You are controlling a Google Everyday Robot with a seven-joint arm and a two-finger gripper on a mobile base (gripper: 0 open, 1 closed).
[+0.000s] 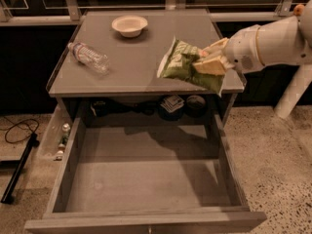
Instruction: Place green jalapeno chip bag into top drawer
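Note:
The green jalapeno chip bag (181, 65) is a light-green and white foil bag. It hangs lifted above the front right part of the grey tabletop (126, 62). My gripper (207, 62) comes in from the right on a white arm and is shut on the bag's right end. The top drawer (146, 184) is pulled wide open below the tabletop, with its flat grey bottom bare. The bag is above the tabletop's front edge, behind the drawer's opening.
A clear plastic water bottle (88, 57) lies on the tabletop's left side. A white bowl (129, 24) stands at the back. Small items (171, 104) sit on the shelf behind the drawer. A black cable (19, 130) lies on the floor at left.

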